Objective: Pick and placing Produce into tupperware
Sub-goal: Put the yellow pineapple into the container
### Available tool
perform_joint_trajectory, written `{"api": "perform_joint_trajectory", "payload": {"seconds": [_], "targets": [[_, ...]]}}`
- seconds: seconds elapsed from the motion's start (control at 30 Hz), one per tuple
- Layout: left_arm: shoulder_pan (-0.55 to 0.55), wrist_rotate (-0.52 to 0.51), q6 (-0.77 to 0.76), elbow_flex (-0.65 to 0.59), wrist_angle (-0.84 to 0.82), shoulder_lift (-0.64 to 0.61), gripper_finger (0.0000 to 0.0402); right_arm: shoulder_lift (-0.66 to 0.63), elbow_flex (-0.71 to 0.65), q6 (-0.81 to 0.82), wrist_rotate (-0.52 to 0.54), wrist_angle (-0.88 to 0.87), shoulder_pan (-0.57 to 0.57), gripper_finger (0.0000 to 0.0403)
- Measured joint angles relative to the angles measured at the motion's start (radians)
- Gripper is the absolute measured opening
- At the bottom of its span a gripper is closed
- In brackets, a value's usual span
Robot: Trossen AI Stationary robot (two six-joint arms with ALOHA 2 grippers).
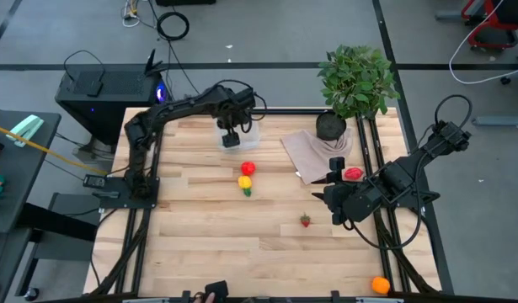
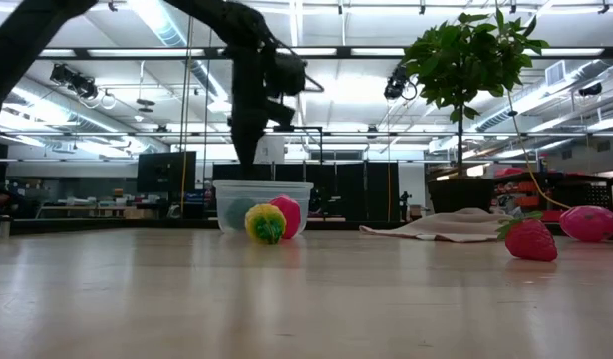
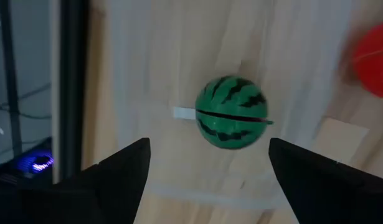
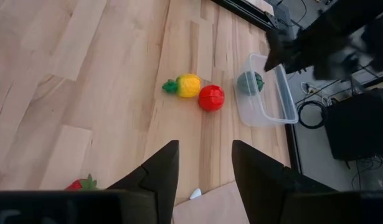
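The tupperware (image 1: 244, 135) stands at the table's far middle, and a dark-green striped ball (image 3: 231, 112) lies on its floor. My left gripper (image 3: 207, 168) hangs open above the tub (image 4: 266, 93), fingers pointing down on either side of the ball and clear of it. Just near of the tub lie a red piece (image 1: 248, 168) and a yellow piece with a green end (image 1: 245, 183). A tiny strawberry (image 1: 306, 220) sits nearer the table's middle. My right gripper (image 4: 205, 162) waits open above the table's right side, nothing between its fingers.
A beige cloth (image 1: 313, 150) lies at the far right beside a potted plant (image 1: 353, 80). A pink-red piece (image 1: 353, 174) lies next to my right arm, and an orange piece (image 1: 380, 285) sits at the near right edge. Bare wood fills the table's left and near parts.
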Motion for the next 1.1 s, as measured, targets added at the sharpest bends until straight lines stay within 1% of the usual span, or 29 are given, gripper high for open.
{"api": "perform_joint_trajectory", "payload": {"seconds": [0.1, 0.17, 0.23, 0.3, 0.47, 0.67, 0.7, 0.77, 0.9, 1.0, 1.1], "targets": [[-0.003, 0.007, -0.021, 0.000, -0.019, -0.069, 0.0322, 0.000, 0.000, -0.001, 0.000, 0.000, 0.000, 0.0155], [-0.013, 0.035, -0.074, 0.000, -0.037, -0.115, 0.0321, 0.000, 0.000, -0.001, 0.000, 0.000, 0.000, 0.0155], [-0.040, 0.049, -0.120, 0.000, -0.050, -0.154, 0.0321, 0.000, 0.000, -0.002, 0.000, 0.000, 0.000, 0.0155], [-0.090, 0.041, -0.174, 0.000, -0.058, -0.190, 0.0322, 0.000, 0.000, 0.002, 0.000, 0.000, 0.000, 0.0155], [-0.254, -0.041, -0.397, 0.001, -0.065, -0.235, 0.0322, 0.000, 0.000, 0.011, 0.000, 0.000, 0.000, 0.0155], [-0.440, -0.076, -0.739, 0.001, -0.055, -0.237, 0.0323, 0.000, 0.000, 0.037, 0.004, -0.005, 0.000, 0.0155], [-0.469, -0.094, -0.788, 0.001, -0.047, -0.237, 0.0323, 0.000, 0.000, 0.041, 0.004, -0.005, 0.000, 0.0155], [-0.525, -0.162, -0.914, 0.001, -0.047, -0.236, 0.0323, 0.000, 0.000, 0.053, 0.004, -0.005, 0.000, 0.0155], [-0.609, -0.274, -1.103, 0.000, -0.047, -0.236, 0.0323, 0.000, 0.000, 0.053, 0.011, -0.005, 0.006, 0.0155], [-0.644, -0.289, -1.189, 0.000, -0.041, -0.232, 0.0322, 0.000, 0.000, -0.004, 0.020, -0.001, 0.043, 0.0149], [-0.671, -0.292, -1.243, -0.003, -0.040, -0.223, 0.0321, 0.000, 0.000, -0.014, 0.033, 0.010, 0.087, 0.0141]]}}
